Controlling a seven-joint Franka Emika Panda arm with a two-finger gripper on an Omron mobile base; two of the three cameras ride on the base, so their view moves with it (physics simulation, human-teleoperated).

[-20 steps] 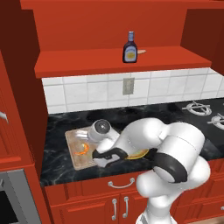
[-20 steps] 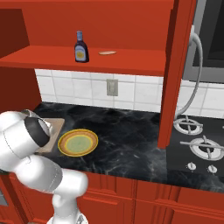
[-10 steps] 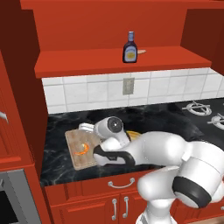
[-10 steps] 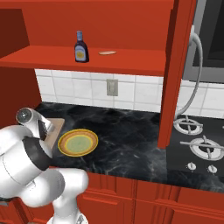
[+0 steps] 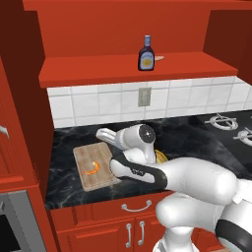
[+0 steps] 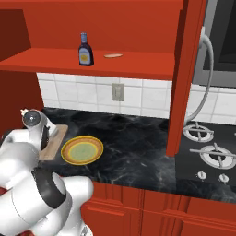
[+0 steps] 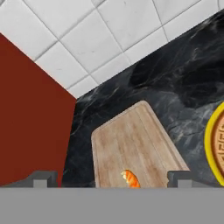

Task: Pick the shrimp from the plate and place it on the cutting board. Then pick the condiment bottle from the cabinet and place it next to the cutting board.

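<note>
The small orange shrimp (image 5: 92,168) (image 7: 131,178) lies on the tan cutting board (image 5: 101,179) (image 7: 131,135) (image 6: 58,136), at the left of the black counter. My gripper (image 5: 102,134) (image 7: 110,179) hovers above the board, jaws wide open and holding nothing. Its fingertips (image 7: 42,179) frame the shrimp from above. The yellow-rimmed plate (image 6: 67,146) (image 7: 210,140) sits just right of the board, and my arm mostly covers it in the left base view. The dark condiment bottle (image 5: 145,54) (image 6: 85,50) stands upright on the red cabinet shelf (image 5: 98,73) (image 6: 41,62).
A small flat tan thing (image 6: 113,56) lies on the shelf right of the bottle. A wall outlet (image 5: 143,97) is set in the white tiles. Stove burners (image 6: 203,134) lie to the right, beyond a red upright panel (image 6: 180,92). A red side wall (image 7: 30,122) borders the board's left.
My hand has lifted off the cutting board and drawn back, staying open. The shrimp stays lying on the board where the fingers were.
</note>
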